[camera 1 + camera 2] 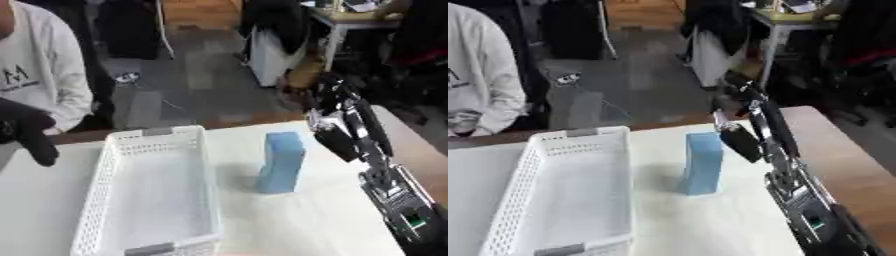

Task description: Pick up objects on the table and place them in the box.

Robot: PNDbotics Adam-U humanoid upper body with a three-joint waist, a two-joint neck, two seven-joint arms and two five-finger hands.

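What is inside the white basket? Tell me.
Nothing: the white basket shows only its bare floor. The blue block stands upright on the table beside it, outside. The near wall hides no visible item.

A white table (297, 220) carries a white basket (109, 165) and an upright blue block (282, 162).

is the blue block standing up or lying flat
Standing up. The blue block rests on its short end on the table, taller than wide, beside the white basket, not in it.

From my seat I see a white table (289, 220) with a brown wooden edge, grey floor (201, 75) behind it, a light desk (350, 22) far right, dark clutter around it.
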